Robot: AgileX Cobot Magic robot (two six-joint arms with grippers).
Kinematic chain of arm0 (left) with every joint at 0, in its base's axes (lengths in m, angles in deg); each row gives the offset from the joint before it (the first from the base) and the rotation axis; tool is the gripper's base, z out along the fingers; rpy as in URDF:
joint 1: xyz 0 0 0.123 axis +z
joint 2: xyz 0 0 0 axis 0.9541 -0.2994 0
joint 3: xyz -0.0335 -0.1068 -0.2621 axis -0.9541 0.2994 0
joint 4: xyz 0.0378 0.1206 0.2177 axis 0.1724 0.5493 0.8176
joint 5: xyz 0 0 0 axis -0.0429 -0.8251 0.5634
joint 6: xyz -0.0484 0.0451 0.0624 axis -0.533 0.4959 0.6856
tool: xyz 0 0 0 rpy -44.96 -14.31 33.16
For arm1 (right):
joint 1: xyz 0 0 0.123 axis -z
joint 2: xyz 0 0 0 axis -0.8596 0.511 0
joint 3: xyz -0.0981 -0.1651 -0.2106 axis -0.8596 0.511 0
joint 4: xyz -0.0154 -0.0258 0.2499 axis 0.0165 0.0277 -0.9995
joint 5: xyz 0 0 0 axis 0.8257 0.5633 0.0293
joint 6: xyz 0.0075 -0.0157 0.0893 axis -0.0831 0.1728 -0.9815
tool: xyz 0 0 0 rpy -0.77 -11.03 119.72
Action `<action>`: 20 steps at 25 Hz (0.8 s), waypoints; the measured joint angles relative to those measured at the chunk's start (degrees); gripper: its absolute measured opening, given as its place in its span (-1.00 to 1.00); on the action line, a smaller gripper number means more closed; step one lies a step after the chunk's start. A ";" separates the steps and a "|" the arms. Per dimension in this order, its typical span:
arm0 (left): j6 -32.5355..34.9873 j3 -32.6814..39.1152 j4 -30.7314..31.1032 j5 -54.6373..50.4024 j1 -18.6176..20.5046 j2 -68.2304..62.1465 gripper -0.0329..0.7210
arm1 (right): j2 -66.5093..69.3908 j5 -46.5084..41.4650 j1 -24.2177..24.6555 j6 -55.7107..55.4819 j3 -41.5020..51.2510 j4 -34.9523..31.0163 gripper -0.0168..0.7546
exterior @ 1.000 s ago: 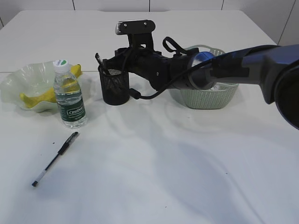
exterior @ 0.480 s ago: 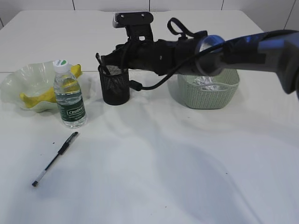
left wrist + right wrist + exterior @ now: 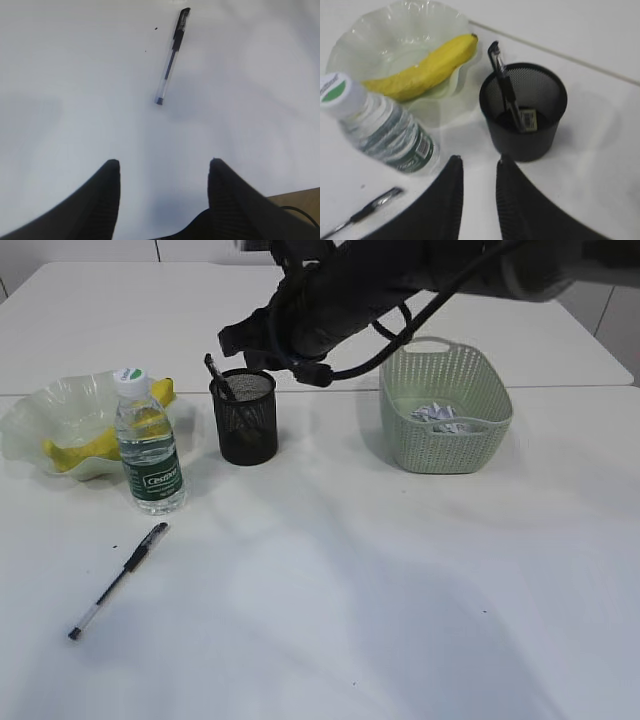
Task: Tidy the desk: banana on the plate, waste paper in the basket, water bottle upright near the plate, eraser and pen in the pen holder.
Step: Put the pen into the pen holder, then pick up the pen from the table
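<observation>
Black mesh pen holder (image 3: 524,118) below the narrow, empty right claw (image 3: 477,170); next, the wide left claw (image 3: 162,170) stays still, the clear pen (image 3: 172,56) ahead.

Right arm (image 3: 400,280) cut off by top frame edge, exterior view; pen (image 3: 362,212) clipped lower left, right wrist view; eraser in pen holder (image 3: 524,111) blurred.

Open table (image 3: 380,600) surrounds pen (image 3: 118,580); bottle (image 3: 148,445) nearby.
</observation>
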 joint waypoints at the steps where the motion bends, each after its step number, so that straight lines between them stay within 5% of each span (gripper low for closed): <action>1: 0.00 0.00 0.00 0.00 0.00 0.00 0.15 | -1.00 -2.77 0.00 0.00 0.00 0.12 -0.50; 11: 0.00 0.00 -0.30 -0.10 0.00 0.00 0.15 | -6.97 -32.84 0.57 -4.29 0.00 5.26 -0.50; 20: 0.00 0.00 -0.93 -0.10 0.00 0.00 0.15 | -9.16 -41.50 6.23 -10.75 0.00 11.19 -0.50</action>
